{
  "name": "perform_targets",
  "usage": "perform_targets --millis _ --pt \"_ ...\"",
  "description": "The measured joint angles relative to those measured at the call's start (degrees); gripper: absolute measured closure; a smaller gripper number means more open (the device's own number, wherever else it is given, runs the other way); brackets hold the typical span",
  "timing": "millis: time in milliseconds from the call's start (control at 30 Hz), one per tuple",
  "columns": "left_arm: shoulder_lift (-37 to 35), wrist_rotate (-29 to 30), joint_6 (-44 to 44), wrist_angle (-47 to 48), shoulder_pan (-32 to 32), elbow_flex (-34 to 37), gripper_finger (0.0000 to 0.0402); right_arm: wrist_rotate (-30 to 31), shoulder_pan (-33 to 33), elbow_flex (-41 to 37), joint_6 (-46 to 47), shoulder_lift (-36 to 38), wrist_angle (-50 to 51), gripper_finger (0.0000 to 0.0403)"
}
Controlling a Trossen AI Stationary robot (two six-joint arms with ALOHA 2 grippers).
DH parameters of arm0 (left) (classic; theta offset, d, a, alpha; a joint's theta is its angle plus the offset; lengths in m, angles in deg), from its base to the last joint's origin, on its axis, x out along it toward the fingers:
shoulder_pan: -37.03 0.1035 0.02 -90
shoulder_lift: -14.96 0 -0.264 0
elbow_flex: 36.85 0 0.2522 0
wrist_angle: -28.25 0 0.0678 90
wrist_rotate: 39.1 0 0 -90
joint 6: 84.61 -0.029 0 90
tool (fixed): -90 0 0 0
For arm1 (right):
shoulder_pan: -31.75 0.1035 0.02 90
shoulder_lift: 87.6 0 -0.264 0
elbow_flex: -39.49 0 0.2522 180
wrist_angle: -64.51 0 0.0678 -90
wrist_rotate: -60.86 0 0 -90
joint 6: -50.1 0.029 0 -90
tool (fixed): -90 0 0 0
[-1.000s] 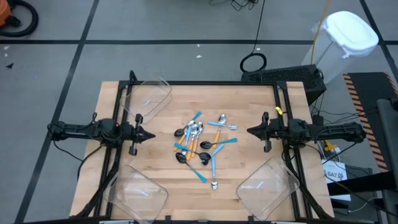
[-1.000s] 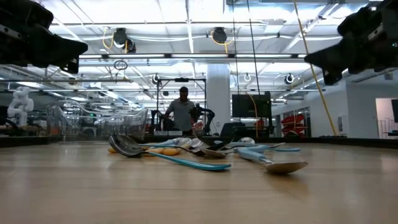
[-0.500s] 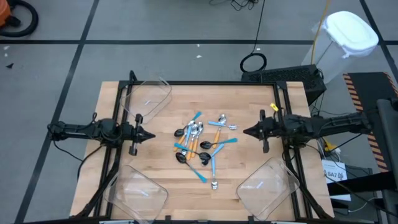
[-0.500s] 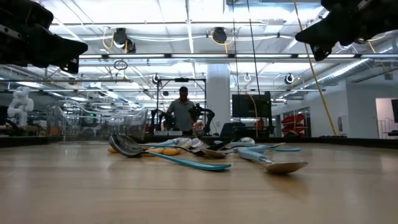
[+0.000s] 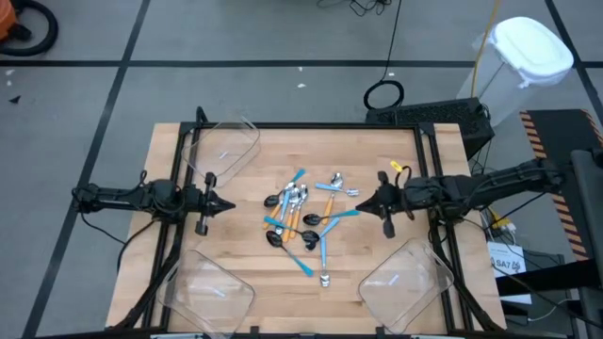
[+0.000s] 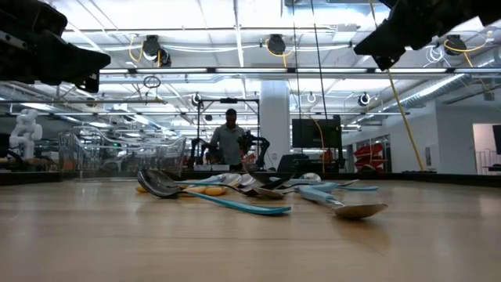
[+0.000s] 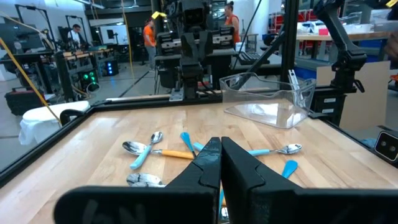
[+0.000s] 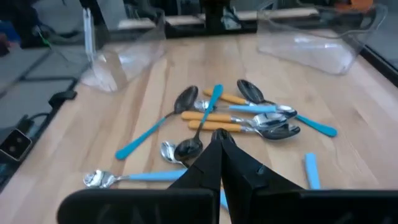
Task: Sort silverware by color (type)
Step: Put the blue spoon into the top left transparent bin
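Note:
The silverware is a loose pile of small spoons with light-blue or orange handles, lying flat on the middle of the wooden table; some overlap. The right wrist view looks down on the pile, and the low view shows it side-on. My right gripper is shut and empty. It hovers above the table just right of the pile, tipped slightly down toward it. My left gripper is shut and empty too, held level to the left of the pile, with its tips pointing at it.
Three clear plastic bins stand at the table's corners: far left, near left and near right. A black frame rail runs around the table. One blue-handled spoon lies apart toward the near edge. A person stands far behind the table.
My right gripper has risen and reached toward the table's left, toward the spoon pile, tipping its fingers a little downward. It has stayed shut. The spoons have not moved.

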Motion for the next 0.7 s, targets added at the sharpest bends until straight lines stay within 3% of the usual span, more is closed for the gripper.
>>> perform_targets --millis 233,400,700 --pt "0.0 0.02 0.0 -0.01 0.0 -0.01 0.0394 0.26 -0.1 8.38 -1.0 -5.87 11.69 0.0399" --pt "0.0 0.02 0.0 -0.02 0.0 -0.01 0.0394 5.54 -0.15 12.41 -0.37 -8.63 18.93 0.0399" --pt "0.0 0.02 0.04 -0.02 0.0 0.0 0.0394 5.68 -0.87 13.71 1.4 -16.09 21.38 0.0398"
